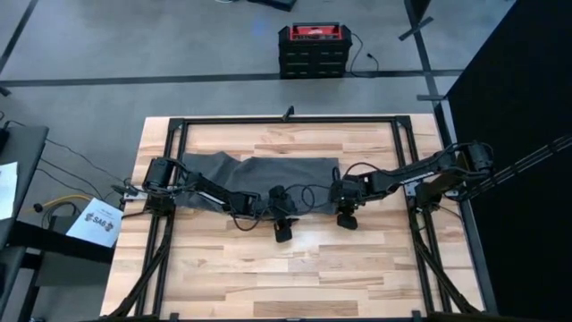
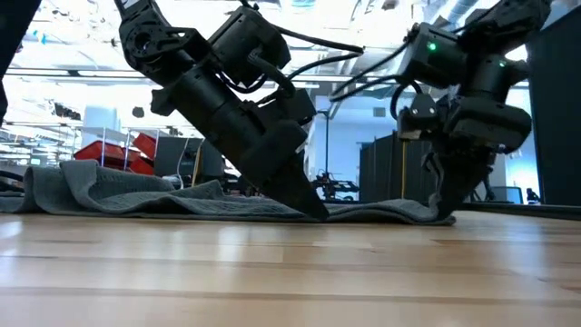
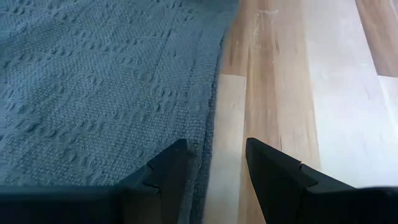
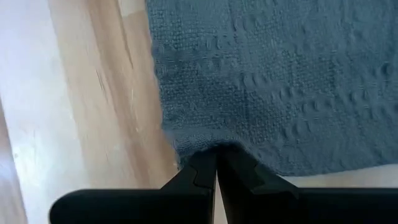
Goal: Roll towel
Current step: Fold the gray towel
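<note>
Rolling is not begun: the towel [image 1: 268, 172] lies flat at 12 o'clock, right gripper [image 4: 216, 163] apparently clenched on its edge, left gripper [image 3: 217, 163] released.

Both arms are black, made of boxy segments with round joints, and thin black cables loop along them. The right arm [image 2: 472, 82] carries a small green light. Each gripper has two dark, wedge-shaped fingers [image 3: 273, 177] with stepped outer edges.
</note>
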`<action>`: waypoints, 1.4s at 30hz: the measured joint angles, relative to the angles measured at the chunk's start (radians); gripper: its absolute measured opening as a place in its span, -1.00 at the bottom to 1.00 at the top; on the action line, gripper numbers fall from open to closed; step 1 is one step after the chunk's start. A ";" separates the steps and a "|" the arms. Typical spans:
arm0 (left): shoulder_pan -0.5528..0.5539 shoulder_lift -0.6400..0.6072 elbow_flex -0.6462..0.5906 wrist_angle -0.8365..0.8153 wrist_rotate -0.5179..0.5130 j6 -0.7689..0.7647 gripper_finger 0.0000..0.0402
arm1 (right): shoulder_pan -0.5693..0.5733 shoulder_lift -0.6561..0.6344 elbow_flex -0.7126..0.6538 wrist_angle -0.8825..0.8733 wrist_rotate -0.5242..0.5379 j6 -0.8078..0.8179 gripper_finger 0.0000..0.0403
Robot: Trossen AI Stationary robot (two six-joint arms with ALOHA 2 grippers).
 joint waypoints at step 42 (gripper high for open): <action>0.412 0.078 0.108 -0.118 0.229 0.116 -0.24 | 0.043 0.000 -0.034 0.057 0.013 0.048 -1.00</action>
